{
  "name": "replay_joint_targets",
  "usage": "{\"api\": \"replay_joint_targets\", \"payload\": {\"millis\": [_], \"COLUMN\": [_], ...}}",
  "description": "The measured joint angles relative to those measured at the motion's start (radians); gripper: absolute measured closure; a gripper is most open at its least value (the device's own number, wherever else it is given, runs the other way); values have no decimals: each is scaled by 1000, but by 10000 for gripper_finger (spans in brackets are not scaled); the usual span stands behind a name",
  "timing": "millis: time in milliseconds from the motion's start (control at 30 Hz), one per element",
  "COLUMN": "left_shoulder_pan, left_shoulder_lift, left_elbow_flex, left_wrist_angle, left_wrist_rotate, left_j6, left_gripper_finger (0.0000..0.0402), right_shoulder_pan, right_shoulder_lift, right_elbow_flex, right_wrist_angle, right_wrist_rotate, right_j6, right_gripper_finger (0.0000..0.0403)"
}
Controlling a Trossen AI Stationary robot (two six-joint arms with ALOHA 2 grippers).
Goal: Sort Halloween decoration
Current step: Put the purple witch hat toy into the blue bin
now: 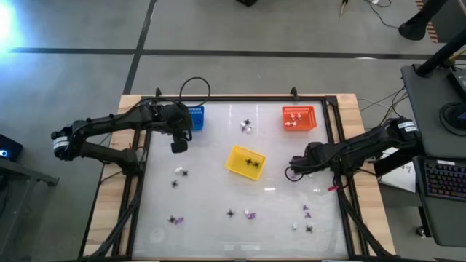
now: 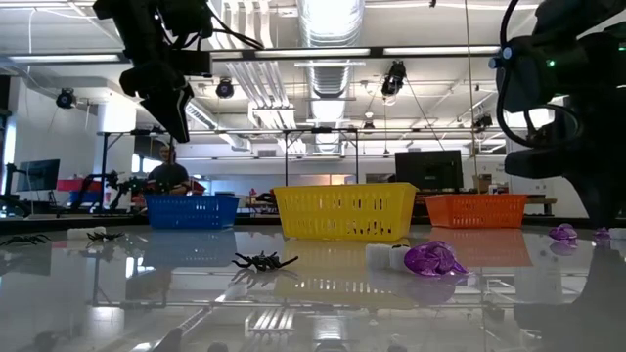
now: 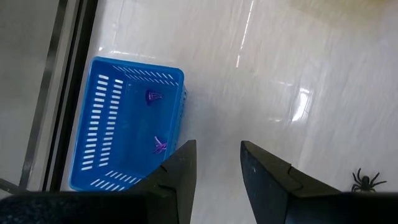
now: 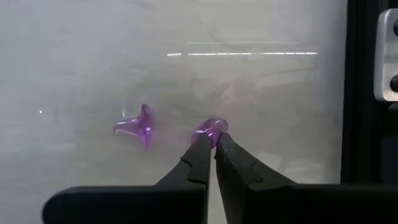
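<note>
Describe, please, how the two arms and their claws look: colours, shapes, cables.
Both arms are dark, jointed and slender. The left arm has a pale band near its base and a black cable looping above its wrist. The right arm also shows a pale band near its base. The left claw has two flat black tapering fingers; the right claw has two black pointed ones.

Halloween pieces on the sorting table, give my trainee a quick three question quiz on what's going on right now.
1. True or false: the blue basket holds purple pieces.
2. What is the right tool shut on? A) a black spider B) a purple piece C) a white piece
3. Fill in: the left tool hangs open next to the ____ basket.

Key:
1. True.
2. B, a purple piece pinched at the fingertips.
3. Blue.
</note>
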Motion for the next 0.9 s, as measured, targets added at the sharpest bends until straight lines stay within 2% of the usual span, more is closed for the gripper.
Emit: {"api": "replay_joint_targets", "payload": {"millis": [533,900], "left_shoulder_pan": [0,0], "left_shoulder_lift": [0,-9], "left_elbow_flex": [0,0], "left_wrist_angle": [-10,-53], "left_wrist_rotate": [0,0], "left_j6": [22,22], "left_gripper_finger": [294,294], "right_shoulder_pan": [0,-25], "right_shoulder_lift": [-40,-40], "right_elbow_flex": [102,254], "right_wrist_angle": [-6,45], "right_wrist_rotate": [10,173], "right_j6": [-58,-178], "right_gripper_finger": [394,394]}}
